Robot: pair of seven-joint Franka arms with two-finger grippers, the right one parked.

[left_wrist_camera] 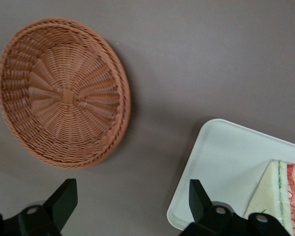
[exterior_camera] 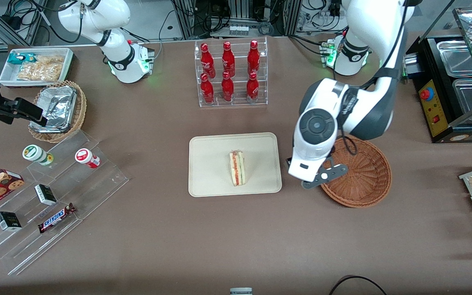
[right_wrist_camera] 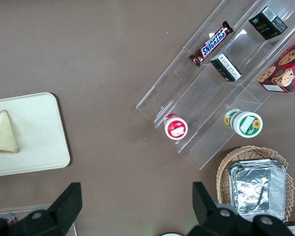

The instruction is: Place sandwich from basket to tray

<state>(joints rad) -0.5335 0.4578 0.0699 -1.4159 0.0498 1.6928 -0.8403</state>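
Front view: sandwich (exterior_camera: 237,168) lies centre frame on the tray (exterior_camera: 211,164); the gripper (exterior_camera: 290,169) hangs over bare table between tray and basket (exterior_camera: 363,176), right of centre. Left wrist view: its fingers (left_wrist_camera: 64,199) are spread apart, gripping nothing, above table between basket (left_wrist_camera: 64,93) and tray (left_wrist_camera: 221,167). Right wrist view: sandwich (right_wrist_camera: 2,132) sits on tray (right_wrist_camera: 39,132) at left edge.

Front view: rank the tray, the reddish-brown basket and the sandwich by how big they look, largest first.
1. tray
2. basket, partly covered by the open gripper above its rim
3. sandwich, lying on the tray
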